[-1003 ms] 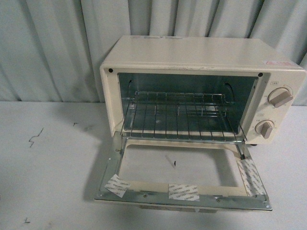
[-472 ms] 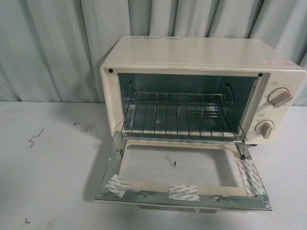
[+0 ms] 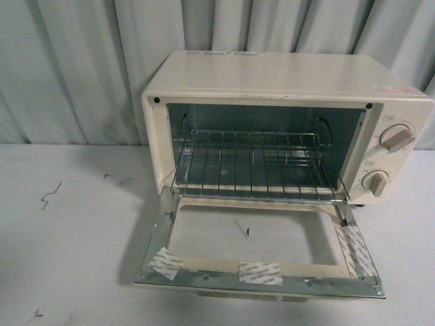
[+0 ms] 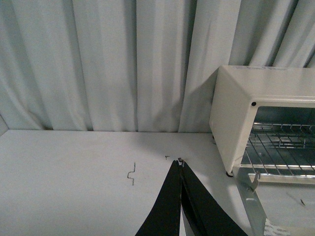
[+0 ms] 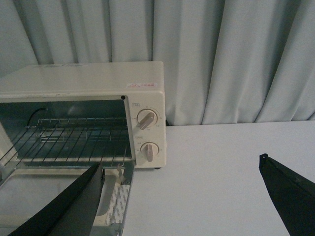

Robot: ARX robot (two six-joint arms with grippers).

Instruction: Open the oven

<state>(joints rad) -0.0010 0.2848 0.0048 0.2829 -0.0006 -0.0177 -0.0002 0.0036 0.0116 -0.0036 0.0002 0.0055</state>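
The cream-white oven stands on the white table with its door folded down flat toward me. Its wire rack shows inside, and two beige knobs sit on its right panel. Neither arm appears in the front view. In the left wrist view my left gripper is shut with nothing in it, over the table to the left of the oven. In the right wrist view my right gripper is wide open and empty, to the right of the oven and its lowered door.
Grey-green curtains hang close behind the oven. White tape patches are stuck on the door's inner frame. Small dark marks lie on the table at the left. Bare table spreads to the oven's right.
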